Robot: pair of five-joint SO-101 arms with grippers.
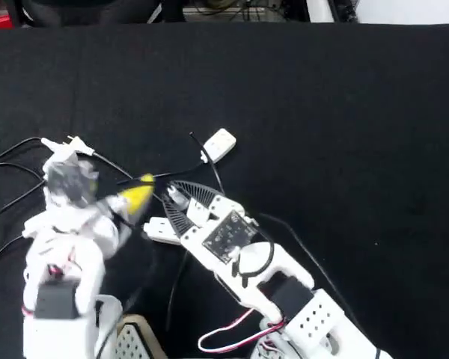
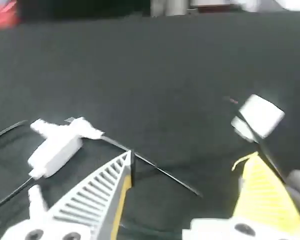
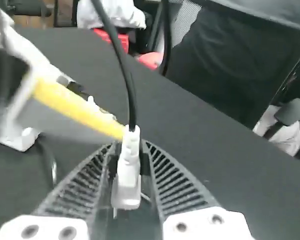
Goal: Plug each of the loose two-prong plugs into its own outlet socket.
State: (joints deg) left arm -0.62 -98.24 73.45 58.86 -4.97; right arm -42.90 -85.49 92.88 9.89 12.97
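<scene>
A white two-prong plug (image 1: 67, 145) on a black cable lies at the left of the black table (image 1: 344, 112); the left wrist view has this plug (image 2: 57, 144) ahead of my left gripper (image 2: 189, 159), which hangs open over the cloth with nothing in it. Its yellow finger (image 1: 137, 196) points toward the right arm. A white socket block (image 1: 220, 144) lies mid-table, also seen as the socket block (image 2: 260, 115). My right gripper (image 1: 176, 196) is shut on a second white plug (image 3: 127, 172), whose black cable rises from it. Another white block (image 1: 161, 229) lies just beside that gripper.
Black cables (image 1: 11, 161) trail across the left of the table and under both arms. The left arm's yellow finger (image 3: 75, 112) reaches close to the right gripper's held plug. The far and right parts of the table are bare cloth.
</scene>
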